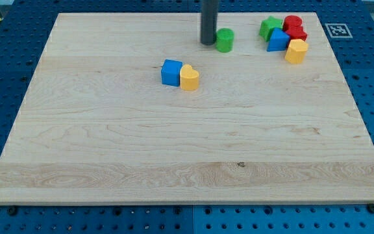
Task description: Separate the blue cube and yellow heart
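Observation:
The blue cube (171, 72) sits on the wooden board left of centre, near the view's top. The yellow heart (189, 77) touches its right side. My tip (208, 43) is at the lower end of the dark rod that comes down from the view's top. It stands above and to the right of the pair, apart from both, and just left of a green cylinder (224, 39).
A cluster lies at the view's top right: a green block (270, 27), a blue triangular block (277, 41), two red blocks (294, 27), and a yellow block (296, 51). A marker tag (337, 30) sits off the wooden board's (174, 149) right corner.

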You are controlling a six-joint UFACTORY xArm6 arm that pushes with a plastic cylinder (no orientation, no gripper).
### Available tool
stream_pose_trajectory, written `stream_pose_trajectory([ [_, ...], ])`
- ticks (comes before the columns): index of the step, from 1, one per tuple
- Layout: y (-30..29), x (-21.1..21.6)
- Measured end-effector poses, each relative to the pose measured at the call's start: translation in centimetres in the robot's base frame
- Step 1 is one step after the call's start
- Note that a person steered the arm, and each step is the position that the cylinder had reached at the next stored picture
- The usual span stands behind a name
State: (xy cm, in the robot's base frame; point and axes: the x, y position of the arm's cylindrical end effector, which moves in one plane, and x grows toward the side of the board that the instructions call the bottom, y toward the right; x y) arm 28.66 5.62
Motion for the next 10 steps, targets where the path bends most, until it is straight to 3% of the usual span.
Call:
stream_pose_trajectory([
  [1,3.9,-0.3],
  [3,3.4,-0.1],
  [5,-8.7,0.5],
  [7,-18.6,5.7],
  [8,-19.6,14.3],
  [9,-19.8,14.5],
  [10,-16.4,13.9],
])
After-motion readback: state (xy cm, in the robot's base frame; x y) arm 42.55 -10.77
